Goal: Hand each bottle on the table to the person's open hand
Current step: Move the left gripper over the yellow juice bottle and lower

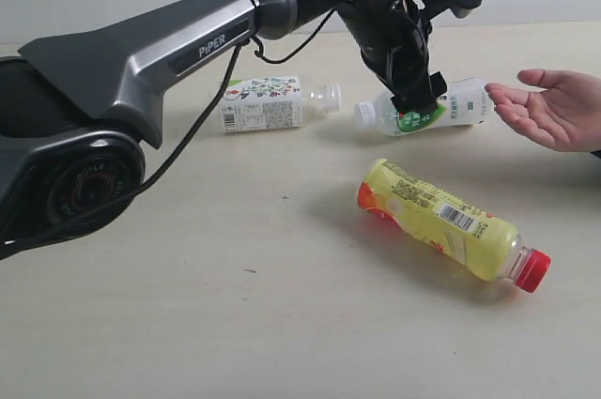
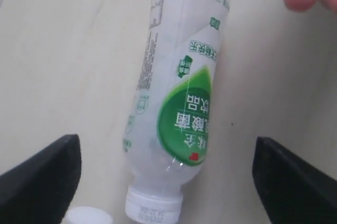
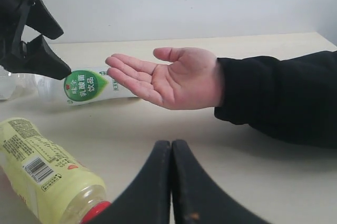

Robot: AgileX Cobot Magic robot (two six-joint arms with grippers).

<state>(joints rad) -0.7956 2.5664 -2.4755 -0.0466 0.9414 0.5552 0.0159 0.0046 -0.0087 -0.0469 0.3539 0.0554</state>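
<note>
Plainly, the left pincer (image 1: 421,99) stands wide open and grips nothing. Its two dark fingers (image 2: 47,176) sit one on each side of the green bottle (image 2: 174,103), with bare desk (image 1: 235,305) showing between each finger and the bottle's wall. That bottle lies flat on its side directly under the pincer, passing through the gap near its shoulder. Its long axis runs from the white cap (image 2: 154,205), on the side of the pincer away from the hand (image 1: 554,108), out to the base on the far side. The base points at the hand's open palm. The hand's fingertips are just beside that base; whether they touch it I cannot tell.

The floral bottle (image 1: 268,103) lies on the desk beyond the cap end, apart from the pincer. Its long axis is roughly in line with the green one and its neck points toward the pincer. The yellow bottle (image 1: 441,221) also lies on its side, apart from the left pincer, with its long axis slanted. Its red cap (image 1: 531,269) points away from the pincer.

The right pincer (image 3: 171,145) is closed, its fingers pressed together with nothing between them. The hand, palm up, is ahead of it, and the yellow bottle is near, off to one side.
</note>
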